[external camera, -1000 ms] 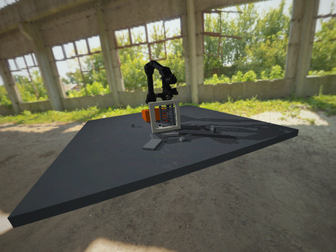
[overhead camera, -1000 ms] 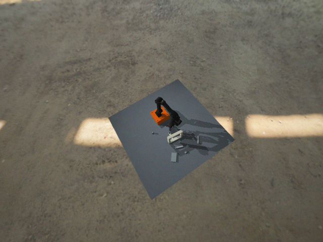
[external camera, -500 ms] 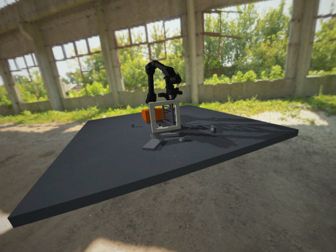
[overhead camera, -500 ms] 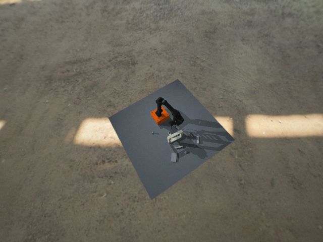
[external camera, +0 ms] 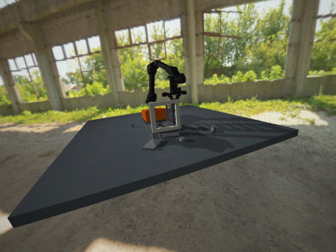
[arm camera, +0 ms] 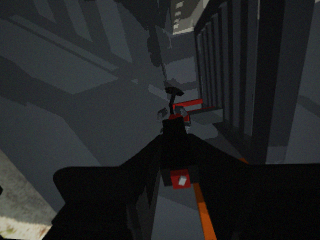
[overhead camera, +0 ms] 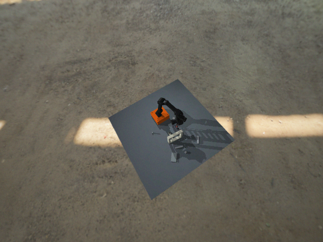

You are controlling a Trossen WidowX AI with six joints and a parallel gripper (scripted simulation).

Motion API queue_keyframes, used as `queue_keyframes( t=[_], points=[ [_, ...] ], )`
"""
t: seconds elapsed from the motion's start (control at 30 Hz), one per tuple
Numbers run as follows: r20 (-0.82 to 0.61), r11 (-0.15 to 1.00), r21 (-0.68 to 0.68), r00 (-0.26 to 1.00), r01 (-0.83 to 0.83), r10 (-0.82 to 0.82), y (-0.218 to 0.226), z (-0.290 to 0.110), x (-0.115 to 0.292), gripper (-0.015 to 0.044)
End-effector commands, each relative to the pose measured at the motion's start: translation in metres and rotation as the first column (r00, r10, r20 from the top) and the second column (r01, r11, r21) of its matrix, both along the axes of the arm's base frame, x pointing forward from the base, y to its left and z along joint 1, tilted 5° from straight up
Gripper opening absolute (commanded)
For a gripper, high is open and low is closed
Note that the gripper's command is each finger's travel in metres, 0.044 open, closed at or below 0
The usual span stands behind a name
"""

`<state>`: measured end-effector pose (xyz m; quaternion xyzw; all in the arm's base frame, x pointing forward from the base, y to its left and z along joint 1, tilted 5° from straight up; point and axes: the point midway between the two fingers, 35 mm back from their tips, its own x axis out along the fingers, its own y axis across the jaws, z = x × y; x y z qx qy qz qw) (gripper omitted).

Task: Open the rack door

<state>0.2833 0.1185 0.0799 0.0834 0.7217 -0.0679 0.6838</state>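
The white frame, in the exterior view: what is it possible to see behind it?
Through the frame appear the dark slatted door and part of the orange base. Its border covers only a strip of the base.
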Motion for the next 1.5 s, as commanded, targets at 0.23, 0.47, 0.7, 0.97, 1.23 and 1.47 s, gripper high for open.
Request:
queue_keyframes(
  t=[0.23, 0.47, 0.7, 0.97, 1.23, 1.47],
  points=[
    [-0.004, 0.995, -0.004, 0.995, 0.1, -0.1, 0.009, 0.001, 0.005, 0.0008],
    [-0.004, 0.995, -0.004, 0.995, 0.1, -0.1, 0.009, 0.001, 0.005, 0.0008],
    [-0.004, 0.995, -0.004, 0.995, 0.1, -0.1, 0.009, 0.001, 0.005, 0.0139],
    [-0.004, 0.995, -0.004, 0.995, 0.1, -0.1, 0.009, 0.002, 0.005, 0.028],
    [-0.004, 0.995, -0.003, 0.995, 0.1, -0.1, 0.009, 0.012, 0.007, 0.028],
    [-0.004, 0.995, -0.004, 0.995, 0.1, -0.1, 0.009, 0.021, 0.008, 0.028]
  ],
)
